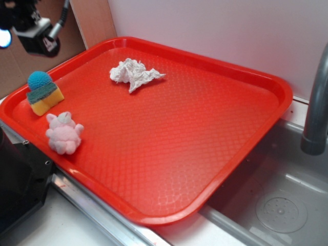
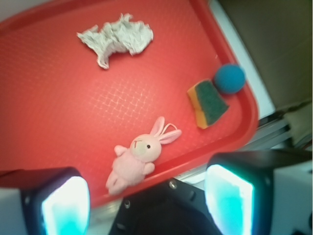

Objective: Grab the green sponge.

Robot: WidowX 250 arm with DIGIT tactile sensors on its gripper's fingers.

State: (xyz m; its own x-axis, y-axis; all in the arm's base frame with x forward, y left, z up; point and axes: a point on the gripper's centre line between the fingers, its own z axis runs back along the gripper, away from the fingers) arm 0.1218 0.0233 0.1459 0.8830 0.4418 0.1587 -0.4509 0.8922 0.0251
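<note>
Sponge first, at the far left of the exterior view: the green sponge (image 1: 45, 93) sits in the corner of the red tray (image 1: 230, 169), near the raised rim, with a separate teal ball beside it, toward the edge. That rim is my main worry — if I come down with one finger on the outside of it, I will pinch tray wall instead of foam, or tip the tray.

Just beside the sponge, a little nearer the front edge, lies the pink plush rabbit (image 1: 63, 132). The two are near but apart. A sloppy approach could snag the rabbit, or shove it into the sponge and turn the block before I close.

Further right, the crumpled white paper (image 1: 134, 73) is well apart and no threat. Beyond the tray are the sink basin (image 1: 287, 205) and a grey faucet pipe (image 1: 316, 102).

My hand (image 2: 146, 196) hangs high above the tray's near edge, fingers (image 2: 229, 198) spread wide with nothing between them. The sponge (image 2: 208, 102) is offset from my centreline, so a straight drop would miss it.
</note>
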